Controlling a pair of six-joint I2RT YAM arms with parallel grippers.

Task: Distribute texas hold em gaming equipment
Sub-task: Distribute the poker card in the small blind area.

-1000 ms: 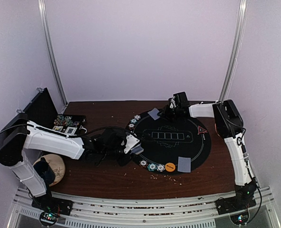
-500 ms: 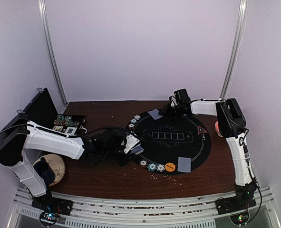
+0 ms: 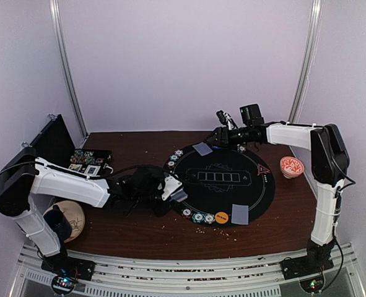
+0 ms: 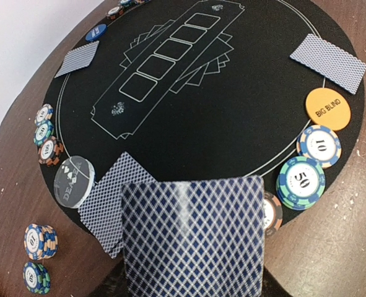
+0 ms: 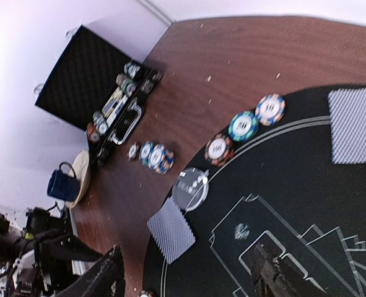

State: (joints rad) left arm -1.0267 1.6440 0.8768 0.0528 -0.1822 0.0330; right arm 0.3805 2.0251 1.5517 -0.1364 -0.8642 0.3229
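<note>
My left gripper (image 3: 170,188) is shut on a deck of blue-backed playing cards (image 4: 195,238) at the mat's left edge; the deck hides its fingers. Single cards lie face down on the mat's left (image 4: 111,207), far (image 3: 201,148) and near (image 3: 239,213) edges. My right gripper (image 3: 222,135) hangs open and empty above the mat's far edge, its dark fingertips (image 5: 272,275) wide apart. Striped chips (image 4: 301,181) and an orange disc (image 4: 327,109) sit on the near rim. More chips (image 5: 243,125) and a clear dealer button (image 5: 190,185) line the left rim. A red triangle marker (image 3: 263,169) lies on the right.
The round black mat (image 3: 257,198) fills the table's middle. An open chip case (image 3: 90,162) with a black lid stands at the back left. A blue cup on a wooden disc (image 3: 65,219) sits at the front left. A red-and-white bowl (image 3: 291,166) stands right of the mat.
My right gripper has opened wide, risen and drawn back from the far card, which stays on the mat. The bowl is now uncovered. The left arm has not moved.
</note>
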